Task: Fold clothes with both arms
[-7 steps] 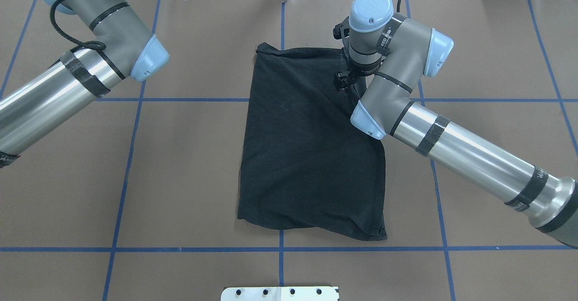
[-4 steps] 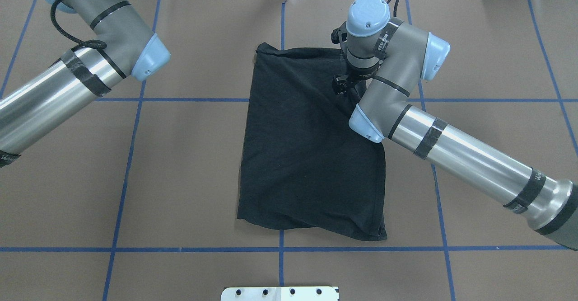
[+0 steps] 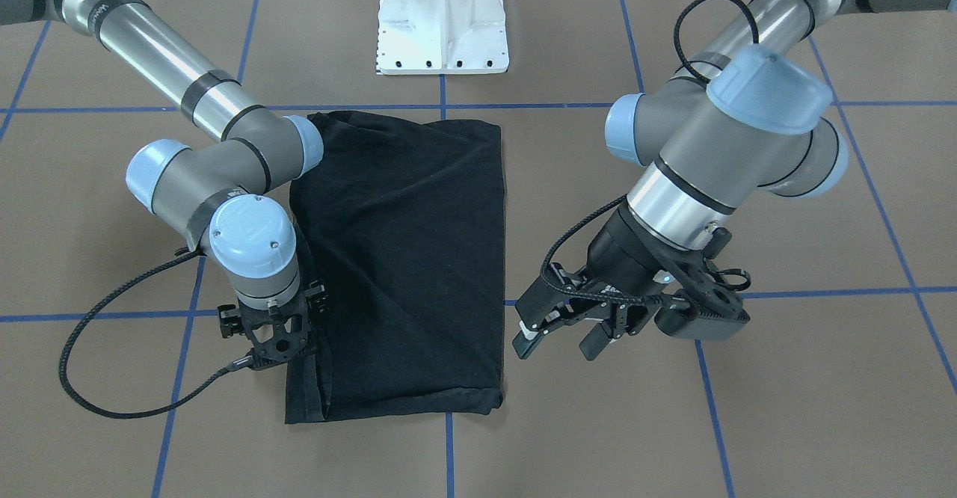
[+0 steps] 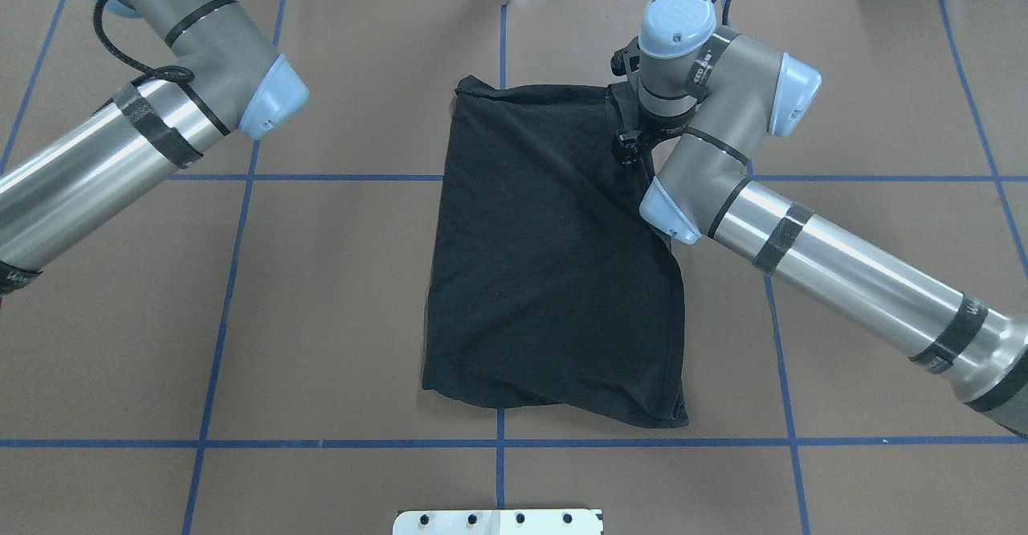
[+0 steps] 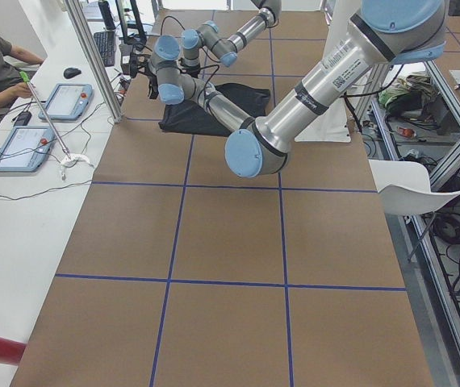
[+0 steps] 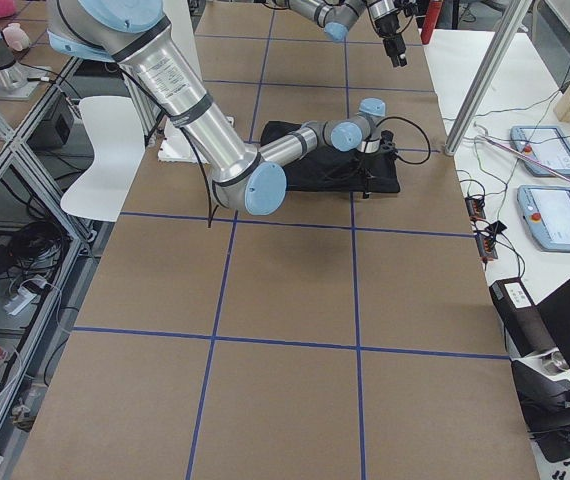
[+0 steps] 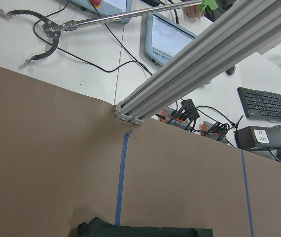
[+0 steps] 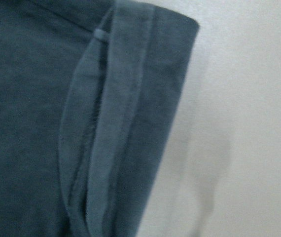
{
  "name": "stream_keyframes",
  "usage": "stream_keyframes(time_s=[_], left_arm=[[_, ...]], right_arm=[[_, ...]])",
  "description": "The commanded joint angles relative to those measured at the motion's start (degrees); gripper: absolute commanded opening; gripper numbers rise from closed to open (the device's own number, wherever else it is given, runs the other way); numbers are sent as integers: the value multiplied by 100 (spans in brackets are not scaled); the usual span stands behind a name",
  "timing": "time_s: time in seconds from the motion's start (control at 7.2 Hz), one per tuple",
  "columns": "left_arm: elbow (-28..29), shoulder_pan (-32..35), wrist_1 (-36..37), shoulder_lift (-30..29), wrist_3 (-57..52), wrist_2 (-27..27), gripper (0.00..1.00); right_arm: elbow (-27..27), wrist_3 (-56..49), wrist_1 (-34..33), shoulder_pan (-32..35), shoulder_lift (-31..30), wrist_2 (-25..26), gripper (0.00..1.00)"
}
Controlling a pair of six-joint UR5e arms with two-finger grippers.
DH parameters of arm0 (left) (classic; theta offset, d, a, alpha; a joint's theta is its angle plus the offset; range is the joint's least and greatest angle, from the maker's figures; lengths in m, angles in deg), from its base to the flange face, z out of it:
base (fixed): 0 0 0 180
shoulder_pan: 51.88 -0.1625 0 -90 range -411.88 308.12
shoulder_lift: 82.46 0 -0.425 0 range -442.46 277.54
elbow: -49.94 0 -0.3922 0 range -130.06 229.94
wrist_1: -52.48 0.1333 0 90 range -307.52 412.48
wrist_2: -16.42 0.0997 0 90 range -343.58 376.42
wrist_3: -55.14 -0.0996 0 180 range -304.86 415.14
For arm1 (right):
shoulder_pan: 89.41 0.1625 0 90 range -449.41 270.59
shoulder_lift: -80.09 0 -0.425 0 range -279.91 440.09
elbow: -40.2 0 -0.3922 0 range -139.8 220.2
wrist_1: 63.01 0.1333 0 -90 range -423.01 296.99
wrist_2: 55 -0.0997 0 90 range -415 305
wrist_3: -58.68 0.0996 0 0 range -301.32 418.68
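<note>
Folded black T-shirt point(image 4: 554, 278) on the brown, blue-taped surface point(image 4: 337, 294): left pincer point(image 3: 561, 337) hangs released beside it; right pincer point(image 3: 278, 350) sits at its edge, open and not gripping.

A robotics lab is shown: a table point(image 4: 337, 278) gridded with blue tape point(image 4: 321, 443), aluminium framing point(image 7: 194, 69), and teach pendants point(image 6: 563, 215), a keyboard point(image 7: 268, 103) and cables point(image 7: 194, 116) on a white bench point(image 5: 20, 218).
</note>
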Motion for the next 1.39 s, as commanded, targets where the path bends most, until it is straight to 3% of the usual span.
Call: stream_keyframes(time_s=[0.0, 0.28, 0.42, 0.69, 1.11, 1.25], left_arm=[[-6, -5, 1, -34, 40, 7, 100], [3, -5, 1, -51, 49, 15, 100], [3, -5, 1, -43, 41, 7, 100], [3, -5, 1, -34, 41, 7, 100], [3, 4, 1, -8, 32, -2, 100], [-6, 4, 1, -16, 41, -2, 100]], right_arm=[[63, -701, -19, 427, -455, -308, 100], [360, -958, -45, 735, -781, -554, 100], [467, -959, -289, 911, -748, -807, 100], [618, -915, -703, 765, -328, -793, 100], [93, -626, -556, 307, 454, -179, 100], [-293, -581, -50, 236, 570, -72, 100]])
